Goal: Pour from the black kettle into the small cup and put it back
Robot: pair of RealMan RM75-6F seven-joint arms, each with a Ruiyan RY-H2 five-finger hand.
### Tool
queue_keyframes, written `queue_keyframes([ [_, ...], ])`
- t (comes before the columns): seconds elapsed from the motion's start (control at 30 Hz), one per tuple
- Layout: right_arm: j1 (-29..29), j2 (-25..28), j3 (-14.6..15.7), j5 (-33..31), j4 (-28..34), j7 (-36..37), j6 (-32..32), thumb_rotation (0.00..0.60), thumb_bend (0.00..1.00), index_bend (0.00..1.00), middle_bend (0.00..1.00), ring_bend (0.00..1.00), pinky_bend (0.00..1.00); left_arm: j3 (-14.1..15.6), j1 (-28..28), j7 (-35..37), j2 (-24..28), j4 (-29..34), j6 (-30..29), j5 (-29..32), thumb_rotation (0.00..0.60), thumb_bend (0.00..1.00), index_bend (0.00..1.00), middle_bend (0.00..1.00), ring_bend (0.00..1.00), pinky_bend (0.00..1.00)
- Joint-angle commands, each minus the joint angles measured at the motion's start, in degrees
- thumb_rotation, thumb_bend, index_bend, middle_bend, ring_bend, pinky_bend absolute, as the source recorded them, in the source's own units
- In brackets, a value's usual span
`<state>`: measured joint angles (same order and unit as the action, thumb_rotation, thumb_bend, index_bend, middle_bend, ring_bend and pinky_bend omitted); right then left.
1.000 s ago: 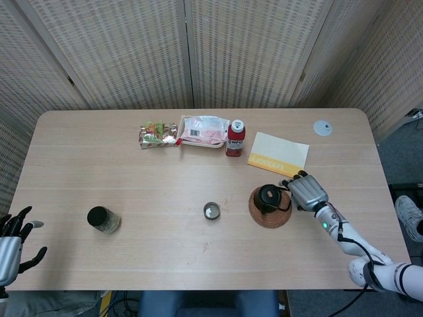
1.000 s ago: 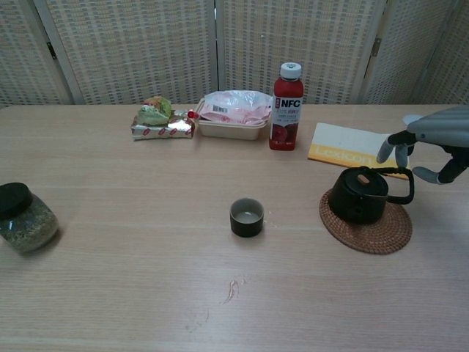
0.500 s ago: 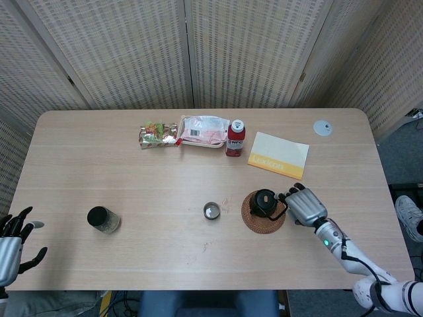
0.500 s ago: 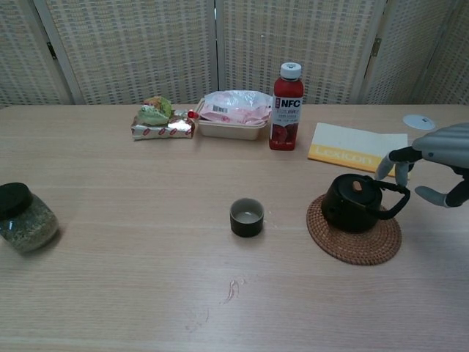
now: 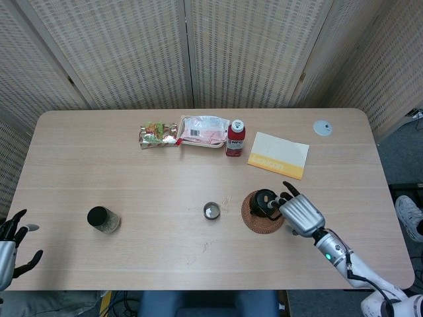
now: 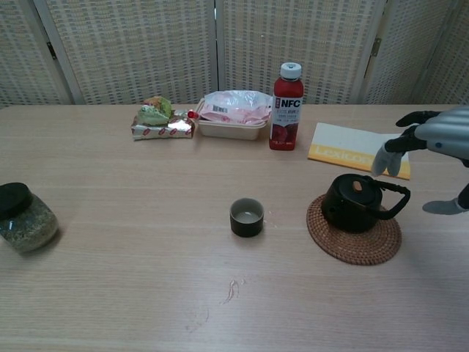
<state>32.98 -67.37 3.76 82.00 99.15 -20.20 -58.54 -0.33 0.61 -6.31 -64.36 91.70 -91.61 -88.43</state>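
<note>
At the far left edge of the light wooden table (image 5: 132,191), the left hand (image 5: 12,239) is seen low by the near corner, its dark fingers spread apart and nothing held. Further right a clear glass jar with a black lid (image 6: 23,218) is found, filled with something greenish. At the back, a foil-wrapped snack packet (image 6: 157,119), a shallow tray under a plastic bag (image 6: 232,113) and a red NFC juice bottle with a white cap (image 6: 286,105) are lined up, well apart from the working area.

Near the middle the small dark ceramic cup (image 6: 247,217) is placed upright, with open table between it and the round woven rattan coaster (image 6: 354,235) to its right. The black kettle (image 6: 357,203) is set on that coaster, its handle arched toward the right. Behind it a white and yellow booklet (image 6: 356,149) is laid flat, and a small white disc (image 5: 322,127) is seen near the far right corner.

The right hand (image 6: 432,143) is held just above and right of the kettle, fingers spread wide and gripping nothing; from the chest view no contact with the handle is shown.

Compared with a second ago, kettle and coaster are found shifted left toward the cup, and the right hand, then curled at the handle, is lifted clear of it.
</note>
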Motion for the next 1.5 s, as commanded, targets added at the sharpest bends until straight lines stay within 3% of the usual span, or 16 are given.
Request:
queue_keyframes([
  [0.03, -1.0, -0.8, 0.4, 2.2, -1.2, 2.2, -1.3, 0.600, 0.00, 0.35, 0.37, 0.25, 0.00, 0.1, 0.2, 0.0, 0.1, 0.1, -0.3, -0.3, 0.600, 0.25, 0.34, 0.10, 0.17, 0.09],
  [0.23, -1.5, -2.6, -0.6, 1.6, -2.5, 4.8, -1.0, 0.586, 0.00, 0.38, 0.39, 0.27, 0.00, 0.2, 0.3, 0.1, 0.1, 0.3, -0.5, -0.8, 0.600, 0.25, 0.34, 0.10, 0.17, 0.09],
  [0.47, -1.2, -4.6, -1.8, -1.1, -3.9, 3.0, 0.9, 0.371, 0.00, 0.43, 0.40, 0.27, 0.00, 0.3, 0.4, 0.9, 0.1, -0.1, -0.3, -0.9, 0.600, 0.25, 0.34, 0.10, 0.17, 0.09],
  [0.57, -1.0, -5.5, -2.6, -2.2, -4.3, 2.4, 1.4, 0.322, 0.00, 0.45, 0.41, 0.26, 0.00, 0.3, 0.4, 1.4, 0.0, -0.3, -0.3, -1.0, 0.600, 0.25, 0.34, 0.10, 0.17, 0.09],
  [1.13, -0.1, -8.3, -3.0, -3.9, -7.4, -1.1, 4.1, 0.307, 0.00, 0.46, 0.45, 0.27, 0.00, 0.2, 0.6, 3.3, -0.7, -2.1, 0.1, -0.5, 0.600, 0.25, 0.34, 0.10, 0.17, 0.09],
  [1.5, -0.4, -8.9, -3.1, -5.6, -8.1, -3.1, 4.4, 0.308, 0.00, 0.46, 0.45, 0.37, 0.00, 0.2, 0.6, 3.5, -1.0, -2.5, 0.4, -0.4, 0.600, 0.25, 0.34, 0.10, 0.17, 0.08],
])
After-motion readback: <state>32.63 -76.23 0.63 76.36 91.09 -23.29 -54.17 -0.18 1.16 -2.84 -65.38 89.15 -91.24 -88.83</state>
